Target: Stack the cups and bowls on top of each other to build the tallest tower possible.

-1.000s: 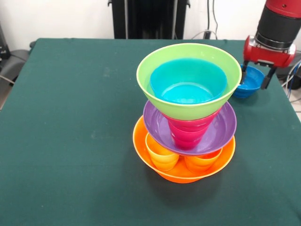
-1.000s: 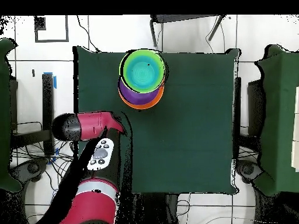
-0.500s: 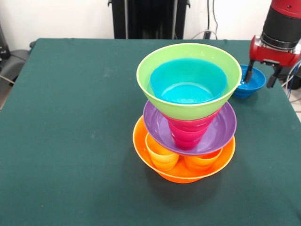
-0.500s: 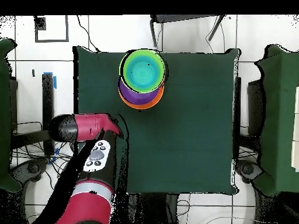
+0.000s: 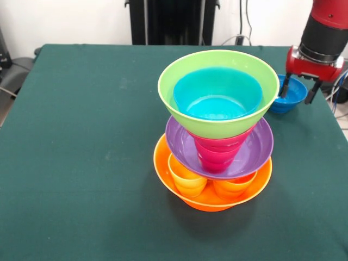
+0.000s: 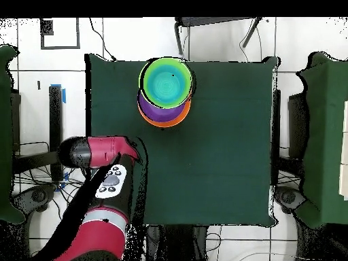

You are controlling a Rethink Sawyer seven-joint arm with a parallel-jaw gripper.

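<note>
The tower stands mid-table on the large orange bowl [image 5: 204, 202]. A yellow cup [image 5: 186, 180] and an orange cup [image 5: 234, 186] sit in that bowl. Above them come the purple bowl [image 5: 255, 147], a red cup [image 5: 216, 154], the lime green bowl [image 5: 179, 70] and the light blue bowl [image 5: 217, 95] nested inside it. From overhead the tower [image 6: 165, 85] shows as rings. A dark blue bowl [image 5: 292, 97] sits alone at the far right. My gripper [image 5: 297, 91] hangs open over it, with one finger at the bowl's left side and the other by its right rim. In the overhead view the red arm [image 6: 102, 151] hides gripper and blue bowl.
The green table [image 5: 81, 136] ends just right of the dark blue bowl, where cables hang [image 5: 340, 87]. A black stand [image 5: 168, 22] rises behind the far edge. Overhead, other green tables [image 6: 325, 136] flank this one.
My gripper drifted a little right above the dark blue bowl, then came back left and slightly down. The bowl and the tower have not moved.
</note>
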